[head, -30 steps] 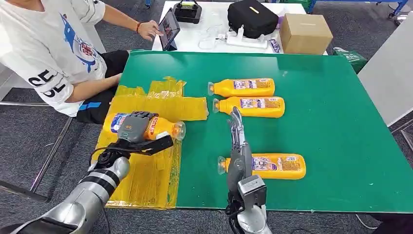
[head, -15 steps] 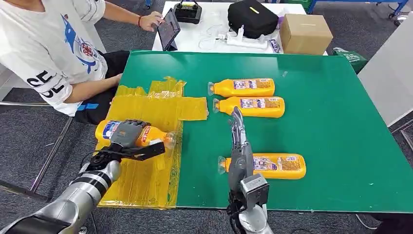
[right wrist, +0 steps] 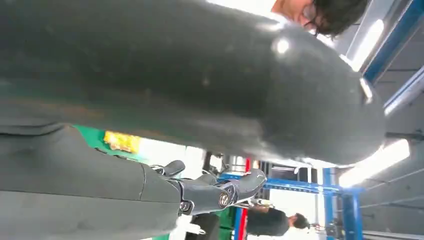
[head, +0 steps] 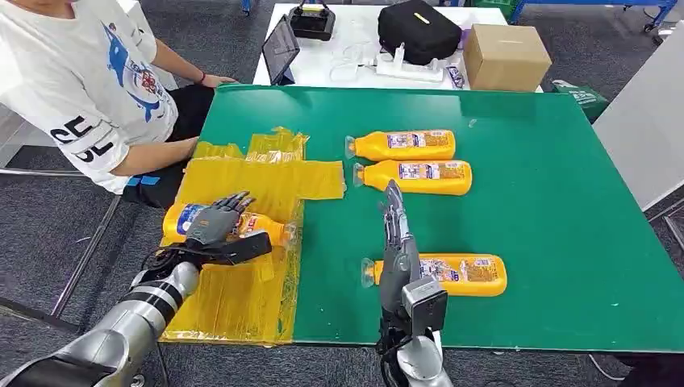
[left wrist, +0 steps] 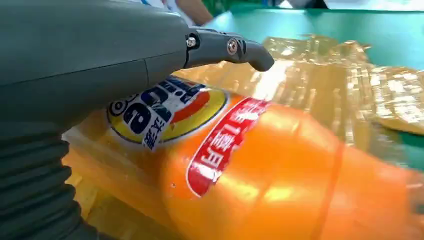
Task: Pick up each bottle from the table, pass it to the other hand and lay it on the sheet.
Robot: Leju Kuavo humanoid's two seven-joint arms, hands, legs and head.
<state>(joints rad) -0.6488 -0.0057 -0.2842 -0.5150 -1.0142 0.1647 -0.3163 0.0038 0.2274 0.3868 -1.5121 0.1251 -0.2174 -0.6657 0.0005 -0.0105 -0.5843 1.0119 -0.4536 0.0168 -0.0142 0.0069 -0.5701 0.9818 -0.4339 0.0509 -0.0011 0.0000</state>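
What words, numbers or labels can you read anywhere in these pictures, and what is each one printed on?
Person's white shirt sleeve: large dark letters, cut off by folds, not readable as a word.
Bottle on the yellow sheet, under the left hand: blue letters on yellow and white characters on a red band, too blurred and partly hidden to read.
Three bottles on the green table: labels too small to read.
Cardboard box: no readable print.

The head camera looks forward and down from high over the green surface. The left wrist camera sits very close behind the left robot hand, sharing the bottle and yellow sheet. The right wrist camera, behind the right robot hand, faces upward toward ceiling lights.
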